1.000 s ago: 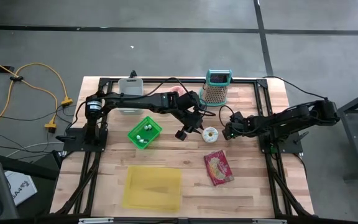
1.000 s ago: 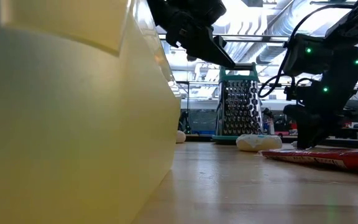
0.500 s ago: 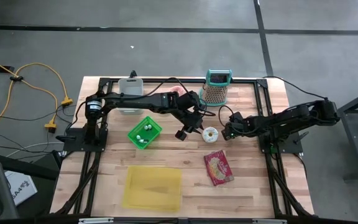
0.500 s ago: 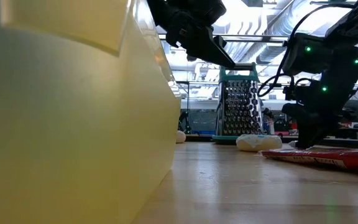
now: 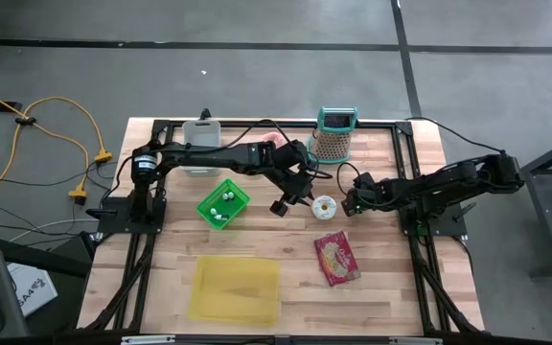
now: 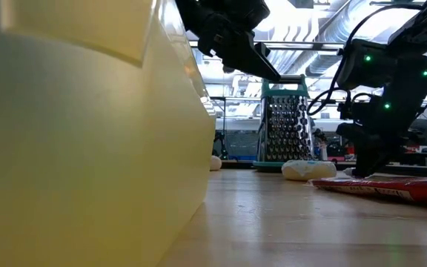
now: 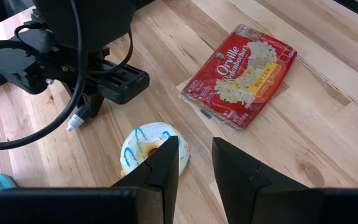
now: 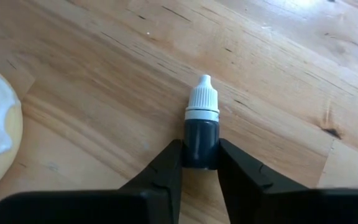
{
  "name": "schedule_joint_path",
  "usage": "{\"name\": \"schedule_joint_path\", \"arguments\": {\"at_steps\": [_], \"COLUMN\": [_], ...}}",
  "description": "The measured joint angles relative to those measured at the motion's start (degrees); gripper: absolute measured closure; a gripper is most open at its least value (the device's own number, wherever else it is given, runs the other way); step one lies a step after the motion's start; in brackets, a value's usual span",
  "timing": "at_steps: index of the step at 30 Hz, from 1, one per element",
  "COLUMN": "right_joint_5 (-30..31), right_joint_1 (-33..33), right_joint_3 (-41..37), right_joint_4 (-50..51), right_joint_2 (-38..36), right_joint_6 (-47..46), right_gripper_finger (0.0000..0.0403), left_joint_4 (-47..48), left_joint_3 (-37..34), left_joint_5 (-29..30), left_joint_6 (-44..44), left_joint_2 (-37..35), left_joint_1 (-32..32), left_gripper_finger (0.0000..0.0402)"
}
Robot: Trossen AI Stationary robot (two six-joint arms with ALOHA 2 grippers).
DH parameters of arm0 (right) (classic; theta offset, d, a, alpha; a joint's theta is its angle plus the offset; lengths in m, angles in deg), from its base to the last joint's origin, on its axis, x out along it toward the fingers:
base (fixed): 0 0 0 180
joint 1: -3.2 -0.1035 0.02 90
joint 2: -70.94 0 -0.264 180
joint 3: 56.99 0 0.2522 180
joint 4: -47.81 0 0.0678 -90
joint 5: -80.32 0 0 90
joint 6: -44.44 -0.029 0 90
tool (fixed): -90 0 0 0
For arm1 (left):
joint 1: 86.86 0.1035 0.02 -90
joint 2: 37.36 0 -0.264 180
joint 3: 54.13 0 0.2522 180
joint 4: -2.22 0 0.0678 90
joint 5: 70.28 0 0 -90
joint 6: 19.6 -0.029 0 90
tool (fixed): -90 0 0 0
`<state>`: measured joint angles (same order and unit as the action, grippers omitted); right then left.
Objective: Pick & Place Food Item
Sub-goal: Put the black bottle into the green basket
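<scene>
A white-iced donut (image 5: 325,205) with blue streaks lies flat on the wooden table, also seen in the left wrist view (image 7: 143,146). Near it, toward the table's near edge, a red popcorn bag (image 5: 337,258) lies flat. My left gripper (image 5: 281,205) hangs open above the table just left of the donut, with nothing between its fingers (image 7: 166,163). My right gripper (image 5: 350,203) is low at the table just right of the donut, shut on a small dark dropper bottle (image 8: 201,134) with a white cap. My right gripper pinches the dark body of the dropper bottle (image 8: 200,149) between its two fingers, at the end away from the cap. The fingers slant down from the table's right side and lie along the bottle. The white cap (image 8: 202,102) points away from the gripper, along the table top.
A metal grater (image 5: 333,134) with a teal handle stands at the far edge. A green tray (image 5: 223,203) lies left of centre, a yellow bin (image 5: 236,287) by the near edge, and a grey container (image 5: 200,144) at the far left. Bare wood lies between the bag and the yellow bin.
My right gripper's fingers have drawn together on the small bottle, staying in place. My left arm, the donut and the popcorn bag have kept still.
</scene>
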<state>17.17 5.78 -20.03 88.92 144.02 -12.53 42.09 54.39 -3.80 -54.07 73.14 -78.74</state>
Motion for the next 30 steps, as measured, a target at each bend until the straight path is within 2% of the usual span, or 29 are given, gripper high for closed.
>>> {"name": "schedule_joint_path", "arguments": {"at_steps": [8,19,30], "right_joint_5": [-0.33,-0.52,-4.12], "right_joint_1": [-2.51,-7.42,-13.32], "right_joint_3": [-0.23,-0.22,-0.11], "right_joint_4": [-0.50,-2.12,-15.25], "right_joint_2": [-1.35,-8.44,-13.05], "right_joint_6": [1.33,1.70,3.41], "right_gripper_finger": [0.0328,0.0328,0.0329], "left_joint_4": [0.00,0.02,0.02], "left_joint_3": [0.00,0.00,0.00], "left_joint_5": [0.02,0.00,-1.84], "left_joint_6": [0.01,1.40,-2.78], "left_joint_2": [0.00,0.00,0.00], "left_joint_1": [0.00,0.01,0.00], "left_gripper_finger": [0.0311,0.0311,0.0311]}}
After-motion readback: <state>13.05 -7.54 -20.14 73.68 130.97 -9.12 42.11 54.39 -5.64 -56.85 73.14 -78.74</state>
